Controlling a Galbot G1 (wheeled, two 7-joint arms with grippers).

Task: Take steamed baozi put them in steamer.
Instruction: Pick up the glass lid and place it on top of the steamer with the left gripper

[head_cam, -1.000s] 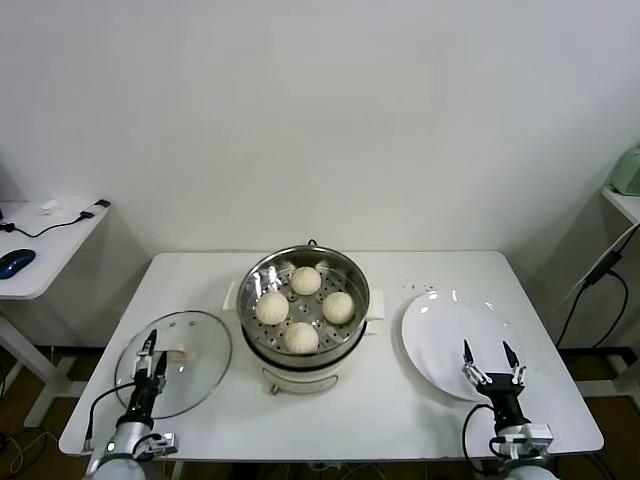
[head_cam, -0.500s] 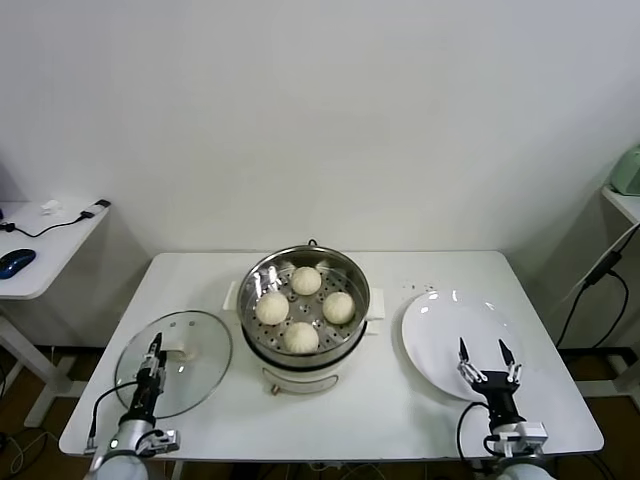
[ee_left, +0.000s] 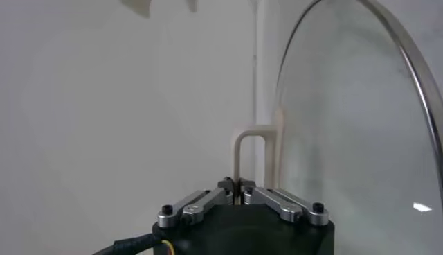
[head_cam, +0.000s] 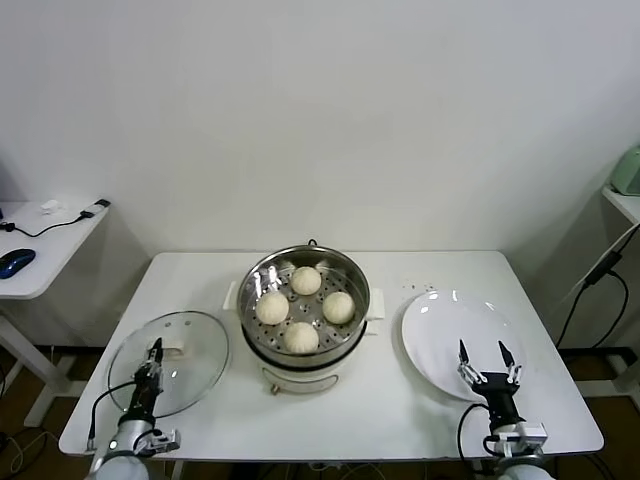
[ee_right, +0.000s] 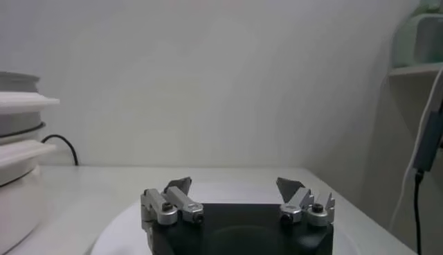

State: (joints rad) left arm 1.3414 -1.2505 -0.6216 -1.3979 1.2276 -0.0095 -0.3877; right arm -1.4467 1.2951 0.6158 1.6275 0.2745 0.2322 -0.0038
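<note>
Four cream-white steamed baozi lie on the perforated tray inside the shiny steamer at the table's middle. My left gripper is at the front left, over the glass lid. In the left wrist view this gripper is shut on the thin white leg of the lid's handle. My right gripper is open and empty over the front edge of the white plate. It also shows in the right wrist view.
The steamer stands on a white base with side handles; its edge shows in the right wrist view. A side table with a mouse and cables stands far left. A cable hangs at the far right.
My left gripper's fingers have closed at the lid handle and the lid has shifted slightly left. My right gripper has hardly moved.
</note>
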